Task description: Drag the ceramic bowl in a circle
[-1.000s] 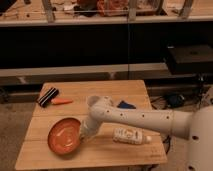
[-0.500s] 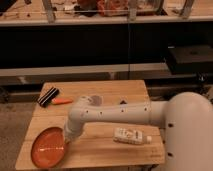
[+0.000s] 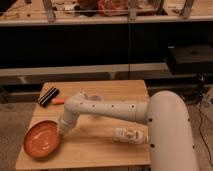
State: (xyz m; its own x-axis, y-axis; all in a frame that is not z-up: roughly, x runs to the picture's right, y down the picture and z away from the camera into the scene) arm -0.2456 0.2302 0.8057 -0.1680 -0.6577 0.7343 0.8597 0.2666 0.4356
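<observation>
Since a second ago, the ceramic bowl (image 3: pixel 41 141) has slid left to the wooden table's (image 3: pixel 95 150) near-left corner. At the bowl's right rim sits the gripper (image 3: pixel 61 131); whether it clamps the rim cannot be told. A white bottle (image 3: pixel 131 135) lies to the right.

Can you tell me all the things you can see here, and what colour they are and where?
ceramic bowl: one, orange-red, front-left corner of the table
table: one, light wood, middle of the view
black block: one, black, back-left part of the table
small carrot-like piece: one, orange, right beside the black block
bottle: one, white, lying on its side, front-right of the table
dark box: one, black, on the right behind the table
robot arm: one, white, reaching left across the table
gripper: one, pale, at the ceramic bowl's right rim
</observation>
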